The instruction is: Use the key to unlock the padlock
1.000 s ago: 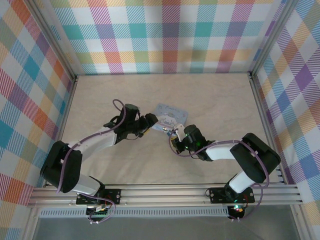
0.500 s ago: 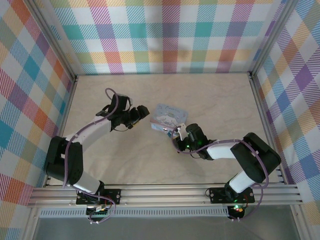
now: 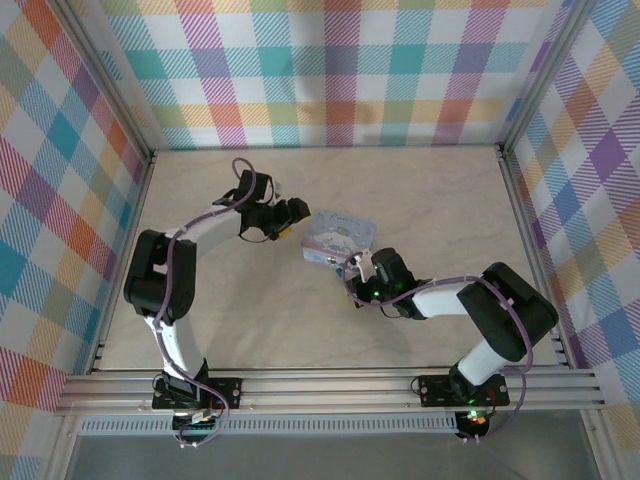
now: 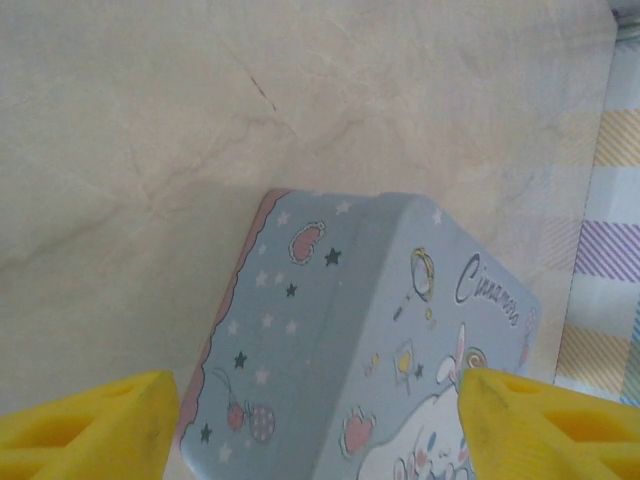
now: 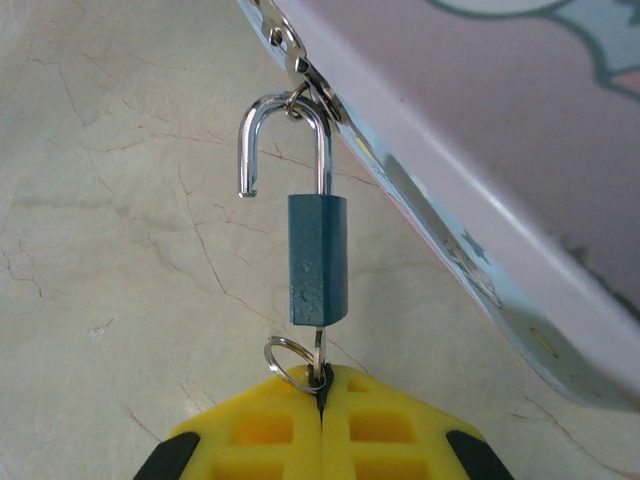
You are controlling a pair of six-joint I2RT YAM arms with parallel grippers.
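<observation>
The padlock (image 5: 318, 258) hangs by its shackle (image 5: 286, 118) from a small metal loop on the edge of the tin (image 5: 520, 150), directly beyond the tips of the right hand (image 5: 322, 392). Its blue body points back toward that hand. The key (image 5: 318, 348) sits in the bottom of the padlock, with a thin key ring (image 5: 284, 360) beside it.

The right wrist view shows the shackle sprung: one leg stays in the body, while the other ends free in the air above the table (image 5: 100, 250). From above, lock and key are too small to make out. That view places the right hand at the tin's near corner and the left hand (image 3: 297, 212) just beside the tin's left end. The left wrist view shows the tin's lid (image 4: 370, 340) with its cartoon print and stars.

The right hand is closed, its yellow fingers (image 5: 260, 430) pressed together on the key. The left hand stands spread wide and holds nothing. The tin lies ahead of its gap, and I cannot tell whether either finger (image 4: 90, 425) touches it.
</observation>
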